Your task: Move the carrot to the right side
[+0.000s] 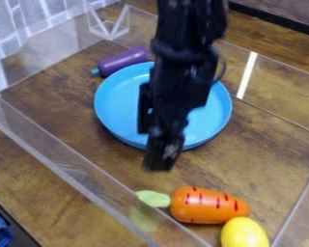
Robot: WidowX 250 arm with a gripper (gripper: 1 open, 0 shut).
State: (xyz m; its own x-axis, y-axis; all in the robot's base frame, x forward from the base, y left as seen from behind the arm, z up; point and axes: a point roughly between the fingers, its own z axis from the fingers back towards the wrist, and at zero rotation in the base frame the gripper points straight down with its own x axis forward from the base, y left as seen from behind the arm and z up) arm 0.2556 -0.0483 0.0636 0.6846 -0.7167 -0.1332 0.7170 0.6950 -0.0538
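The carrot (pixel 209 205) lay on its side on the wooden table (pixel 54 106), just in front of the blue bowl's (pixel 119 106) near rim and clear of it, its pale green top pointing toward the clear wall (pixel 67 174) and its orange body toward the yellow lemon toy (pixel 245 233), which sat touching or nearly touching its far end. The claw (pixel 154 147) hung pointing down over the near edge of the bowl, its black fingers (pixel 162 154) spread wide with nothing between them. The carrot was below and slightly to the right of the claw in the picture, near it but apart, not touched. A purple eggplant toy (pixel 123 62) rested behind the bowl, against its far rim.
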